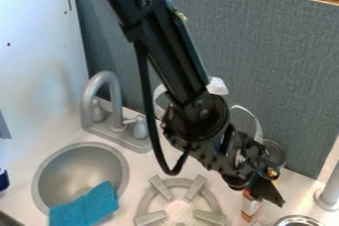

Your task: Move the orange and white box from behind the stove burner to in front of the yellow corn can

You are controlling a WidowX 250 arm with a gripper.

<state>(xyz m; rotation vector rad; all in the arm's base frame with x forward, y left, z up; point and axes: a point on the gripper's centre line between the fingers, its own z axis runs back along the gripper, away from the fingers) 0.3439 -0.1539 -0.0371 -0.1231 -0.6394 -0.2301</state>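
Note:
The black gripper [266, 193] hangs low over the right part of the white counter, to the right of the grey burner. Just under it and to its left stands a small white and orange box [250, 209], its top partly hidden by the gripper. I cannot tell whether the two touch. Behind the gripper, close to the divider, is a dark round metal can [277, 153], partly covered by the arm.
A grey sink bowl [78, 170] at the left has a blue cloth [86, 206] over its rim, with a grey faucet [109, 101] behind. The burner [179, 212] lies front centre. A silver ring [298, 221] and grey post [328, 195] stand right. A divider [278, 56] rises behind.

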